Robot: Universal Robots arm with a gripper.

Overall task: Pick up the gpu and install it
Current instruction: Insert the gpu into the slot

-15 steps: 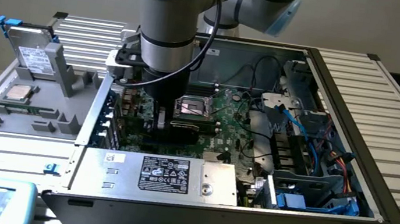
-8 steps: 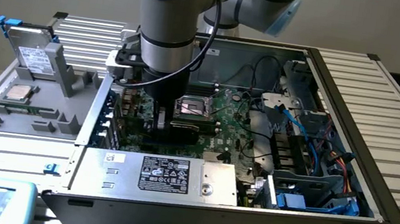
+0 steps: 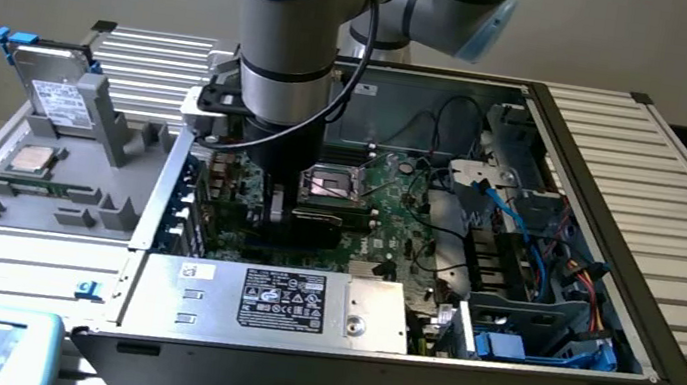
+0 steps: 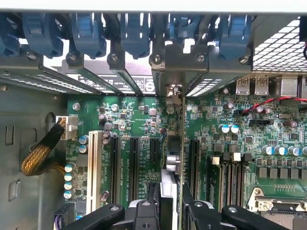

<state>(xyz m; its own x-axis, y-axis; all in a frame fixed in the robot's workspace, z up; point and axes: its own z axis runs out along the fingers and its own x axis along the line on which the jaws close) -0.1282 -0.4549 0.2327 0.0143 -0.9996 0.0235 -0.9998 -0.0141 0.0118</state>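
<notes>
My gripper [image 4: 169,207] is down inside the open computer case [image 3: 599,289], over the green motherboard [image 4: 144,120]. It is shut on the gpu [image 4: 171,153], which I see edge-on as a thin upright card between the black fingers [image 4: 148,203]. The card's far end reaches the rear slot opening under the blue latches [image 4: 134,28]. It stands between the black expansion slots [image 4: 133,163] and another slot [image 4: 194,163]. From the exterior view, the gripper [image 3: 275,218] sits low beside the processor socket [image 3: 328,185], and the card's dark body [image 3: 312,223] shows under it.
A silver power supply [image 3: 288,301] fills the case's near side. Blue cables [image 3: 554,232] and drive bays lie at the exterior view's right. A braided cable [image 4: 38,155] plugs in near a white slot [image 4: 93,163]. A grey tray [image 3: 62,183] outside holds a labelled drive box [image 3: 60,102].
</notes>
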